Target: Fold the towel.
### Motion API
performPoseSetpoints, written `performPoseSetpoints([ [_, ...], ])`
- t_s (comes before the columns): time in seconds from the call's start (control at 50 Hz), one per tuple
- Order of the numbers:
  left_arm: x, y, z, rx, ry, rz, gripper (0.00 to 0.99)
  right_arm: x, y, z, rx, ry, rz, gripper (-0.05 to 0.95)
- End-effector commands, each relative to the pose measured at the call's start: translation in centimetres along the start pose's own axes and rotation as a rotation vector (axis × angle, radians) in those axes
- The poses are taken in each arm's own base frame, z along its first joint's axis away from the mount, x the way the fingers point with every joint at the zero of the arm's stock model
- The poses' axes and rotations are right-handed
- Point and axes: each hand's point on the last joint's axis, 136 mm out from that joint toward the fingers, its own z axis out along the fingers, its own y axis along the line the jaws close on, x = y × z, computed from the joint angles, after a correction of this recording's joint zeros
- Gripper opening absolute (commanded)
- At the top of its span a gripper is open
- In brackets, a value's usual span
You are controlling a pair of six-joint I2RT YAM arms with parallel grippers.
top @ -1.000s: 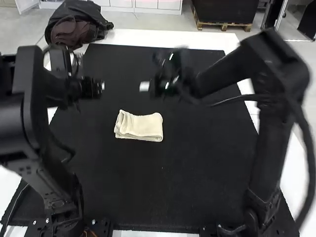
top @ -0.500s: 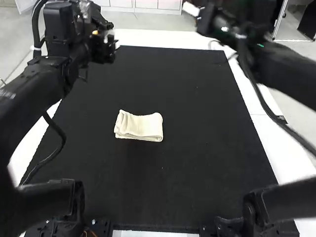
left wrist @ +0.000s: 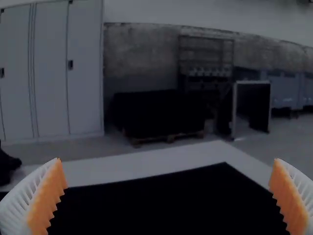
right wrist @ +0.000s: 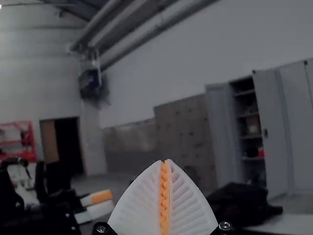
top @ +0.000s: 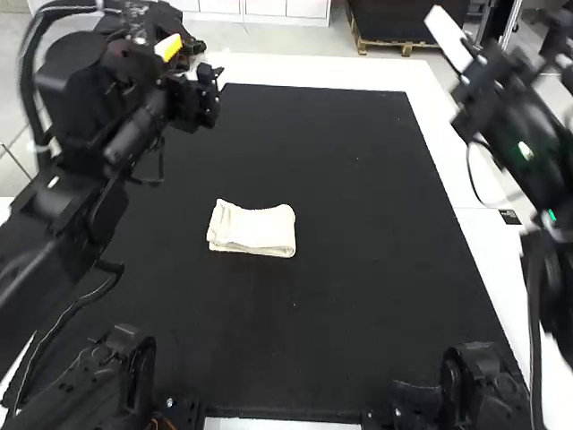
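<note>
Flat on the black mat (top: 358, 224), a bit left of the middle: a cream towel (top: 255, 228), folded up small, with the layers peeking out at the left end. Well apart from both grippers, touching neither, and closer to the bottom of the high view.

Up in the air on the left side: the left arm (top: 89, 202), bent, with the left gripper (top: 190, 65) near the far left corner of the mat. In the left wrist view, white fingers spread wide, orange pads (left wrist: 46, 203) far apart, and just air between. Past them, the far edge of the mat and some white table (left wrist: 161, 159).

Up high on the right side: the right arm (top: 528, 143), with the right gripper (top: 435, 13) tipped up and to the left. In the right wrist view, white fingers pinched together, orange pads (right wrist: 165, 200) touching, nothing held.
</note>
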Motion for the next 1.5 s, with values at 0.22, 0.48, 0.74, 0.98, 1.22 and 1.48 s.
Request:
performPoseSetpoints([
  [0.22,-4.4,2.2,-6.0,-0.145,-0.187,0.067,0.967,-2.2,3.7,-4.1,-0.010,-0.125,-0.078,-0.02],
  [0.48,-4.1,2.7,-8.5,-0.200,-0.245,0.069,0.967,-1.9,1.3,-4.1,0.106,-0.148,-0.103,0.02],
  [0.74,-4.3,3.8,-9.6,-0.280,-0.325,0.126,0.967,-2.3,-2.7,-5.0,0.325,-0.189,-0.359,0.63],
  [0.98,-4.1,3.9,-9.4,-0.308,-0.389,0.300,0.934,0.6,-5.7,-5.4,0.417,-0.099,-0.569,0.91],
  [1.22,-1.7,5.2,-9.7,-0.367,-0.500,0.335,0.893,3.2,-9.5,-6.7,0.547,-0.080,-0.598,0.90],
  [1.48,3.1,6.2,-8.5,-0.361,-0.411,0.272,0.897,8.1,-10.9,-7.0,0.491,-0.006,-0.645,0.87],
])
